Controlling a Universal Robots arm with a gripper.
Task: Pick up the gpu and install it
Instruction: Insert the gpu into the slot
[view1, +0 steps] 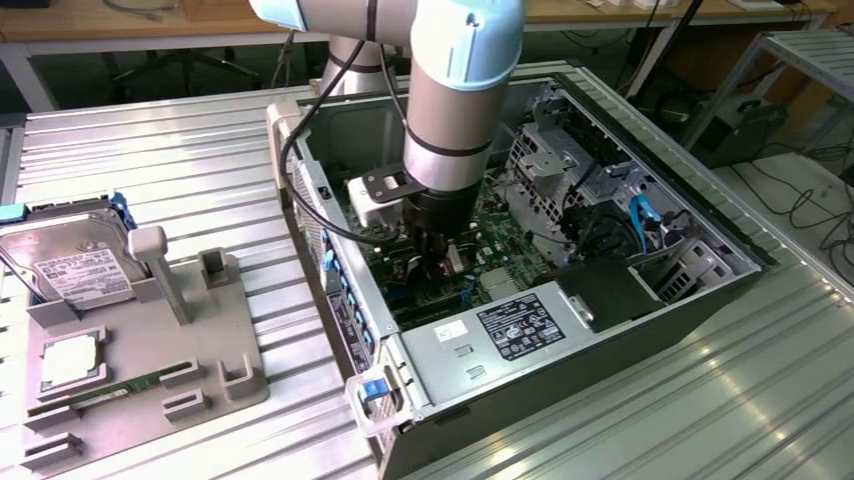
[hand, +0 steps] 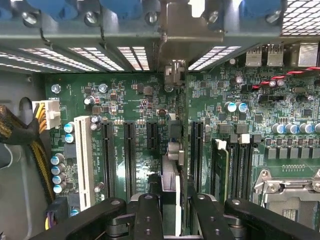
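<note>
In the wrist view the gpu (hand: 171, 167) is edge-on, a thin slab running between my fingers (hand: 150, 210) toward the case's rear wall. Its silver bracket (hand: 186, 30) sits against the slotted rear panel. My gripper (hand: 173, 202) is shut on the card's upper edge. The card stands upright over the green motherboard (hand: 135, 100), between two black expansion slots (hand: 129, 155) (hand: 196, 150). Whether it is seated in a slot I cannot tell. In the exterior view my gripper (view1: 441, 262) reaches straight down into the open computer case (view1: 707, 235), and the arm hides most of the card.
A white slot (hand: 85, 160), a yellow-black cable bundle (hand: 30, 145), a memory stick (hand: 223, 170) and the CPU socket (hand: 285, 185) surround the card. The power supply (view1: 514, 330) fills the case's near end. Outside, a hard drive (view1: 74, 265) rests on a grey fixture (view1: 200, 350).
</note>
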